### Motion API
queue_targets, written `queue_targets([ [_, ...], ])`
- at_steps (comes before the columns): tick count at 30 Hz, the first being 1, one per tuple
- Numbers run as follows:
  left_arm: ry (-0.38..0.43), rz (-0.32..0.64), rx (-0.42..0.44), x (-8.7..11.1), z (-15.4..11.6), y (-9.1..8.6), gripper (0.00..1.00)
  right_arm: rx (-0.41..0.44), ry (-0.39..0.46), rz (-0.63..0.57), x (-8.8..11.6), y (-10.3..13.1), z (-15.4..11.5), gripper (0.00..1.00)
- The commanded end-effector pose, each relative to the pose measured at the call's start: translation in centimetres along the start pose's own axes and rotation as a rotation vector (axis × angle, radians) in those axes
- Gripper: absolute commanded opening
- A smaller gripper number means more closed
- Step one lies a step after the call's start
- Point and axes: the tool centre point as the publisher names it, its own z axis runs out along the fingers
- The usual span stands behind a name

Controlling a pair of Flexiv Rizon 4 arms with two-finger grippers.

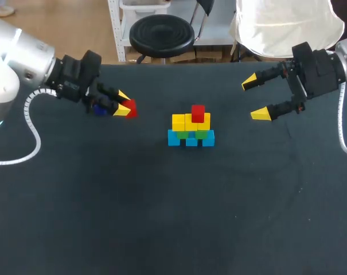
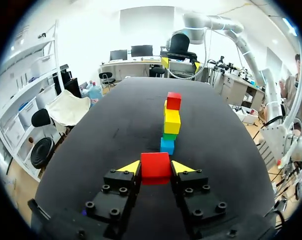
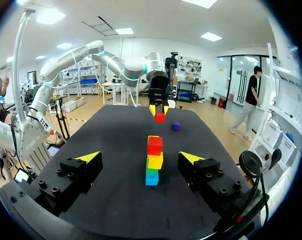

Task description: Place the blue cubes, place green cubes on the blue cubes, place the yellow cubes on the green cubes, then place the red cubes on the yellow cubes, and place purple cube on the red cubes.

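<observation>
A cube stack (image 1: 191, 130) stands mid-table: blue cubes (image 1: 191, 140) at the base, green cubes (image 1: 202, 134) on them, yellow cubes (image 1: 179, 122) above, and one red cube (image 1: 198, 113) on top. My left gripper (image 1: 126, 104) hovers to the left of the stack, shut on a second red cube (image 1: 131, 108) (image 2: 155, 165). The stack (image 2: 170, 122) lies straight ahead of its fingers. A purple cube (image 1: 97, 109) (image 3: 176, 126) lies on the table under the left gripper, partly hidden. My right gripper (image 1: 254, 98) (image 3: 141, 158) hangs open to the right of the stack (image 3: 153, 160), holding nothing.
The black table (image 1: 162, 217) is bare in front of the stack and to the right of it. The table's far edge runs just behind both grippers.
</observation>
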Motion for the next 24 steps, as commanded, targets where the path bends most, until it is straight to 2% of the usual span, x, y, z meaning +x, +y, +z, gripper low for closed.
queue_targets([
  [1, 0.001, 0.0, 0.002, 0.0, 0.0, 0.1, 0.0, 0.002, -0.001, -0.001, 0.0, 0.1, 0.0, 1.0],
  [7, 0.001, 0.0, 0.002, 0.0, 0.0, 0.1, 0.0, 0.002, -0.001, -0.001, 0.0, 0.1, 0.0, 1.0],
  [13, -0.003, -0.007, 0.069, 0.5, 1.0, -0.6, 0.0, 0.002, -0.001, -0.001, 0.0, 0.1, 0.0, 1.0],
  [24, -0.019, 0.078, 0.156, -3.1, 2.0, -1.6, 0.0, 0.002, -0.001, -0.001, 0.0, 0.1, 0.0, 1.0],
])
